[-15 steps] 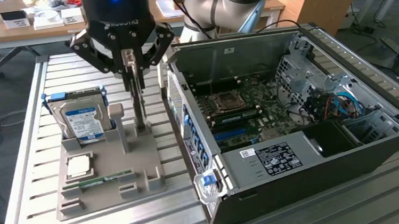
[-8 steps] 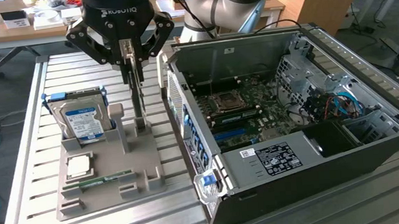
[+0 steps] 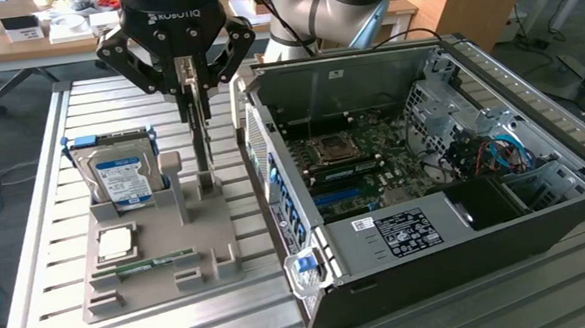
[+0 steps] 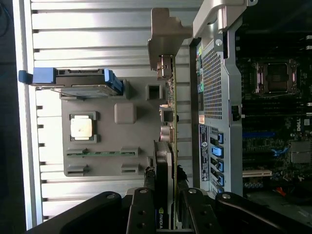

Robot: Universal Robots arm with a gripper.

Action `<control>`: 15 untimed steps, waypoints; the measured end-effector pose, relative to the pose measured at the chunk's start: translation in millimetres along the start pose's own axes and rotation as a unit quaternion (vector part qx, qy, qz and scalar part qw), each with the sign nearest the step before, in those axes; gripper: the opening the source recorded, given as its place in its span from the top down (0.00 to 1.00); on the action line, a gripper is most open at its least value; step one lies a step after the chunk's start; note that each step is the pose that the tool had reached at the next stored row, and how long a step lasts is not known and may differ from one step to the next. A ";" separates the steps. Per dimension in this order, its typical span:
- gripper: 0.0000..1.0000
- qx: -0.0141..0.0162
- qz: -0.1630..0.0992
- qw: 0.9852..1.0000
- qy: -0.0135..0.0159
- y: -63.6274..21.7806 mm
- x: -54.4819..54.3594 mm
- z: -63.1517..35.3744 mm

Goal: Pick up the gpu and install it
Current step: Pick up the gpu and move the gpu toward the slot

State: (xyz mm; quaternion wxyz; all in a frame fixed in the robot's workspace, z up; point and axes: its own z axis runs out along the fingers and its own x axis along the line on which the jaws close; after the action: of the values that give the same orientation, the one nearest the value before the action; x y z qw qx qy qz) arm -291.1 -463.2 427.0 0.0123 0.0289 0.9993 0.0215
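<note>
Exterior view, left to right.

- Grey fixture tray (image 3: 215,244) sits on the slatted tabletop (image 3: 43,254). It carries a hard drive (image 3: 118,176) upright in its cradle, a processor chip (image 3: 116,242) lying flat, and a memory stick (image 3: 152,263) in its groove. All three look untouched.
- The gpu (image 3: 204,151) stands on edge in the tray's tall slot, between the hard drive and the computer case (image 3: 547,214). It is close beside the case's rear wall.
- The gripper (image 3: 196,93) is directly above the card. In the wrist view its fingers (image 4: 142,207) press on both faces of the card, so it is clamped on the gpu, shroud on one side and board on the other.
- The silver bracket (image 4: 165,34) is at the far end of the card, away from the grip.
- I cannot tell whether the card's lower edge has left the slot; it looks seated or barely raised.
- The case lies open, with the motherboard (image 3: 374,138) exposed.

Step in hand, as I judge it: drawing the card out of its holder.

- Pull straight up along the slot, with no twist.
- Keep the card vertical, because the bracket end overhangs the grip and may sag.
- Mind the case wall just beside the card.
</note>
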 end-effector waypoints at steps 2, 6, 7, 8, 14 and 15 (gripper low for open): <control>0.73 0.000 0.000 1.000 0.000 0.1 -0.1 -1.7; 0.73 0.000 0.000 1.000 0.000 0.1 -0.1 -3.3; 0.73 0.000 0.000 1.000 0.000 0.2 -0.1 -3.3; 0.73 0.000 0.000 1.000 0.000 0.2 -0.1 -3.3; 0.73 0.000 0.000 1.000 0.000 0.4 -0.2 -8.0; 0.73 0.000 0.000 1.000 0.000 0.4 -0.3 -9.6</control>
State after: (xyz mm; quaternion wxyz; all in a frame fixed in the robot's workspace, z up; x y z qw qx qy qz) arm -291.1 -463.2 436.6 0.0123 0.0289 0.9993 0.0219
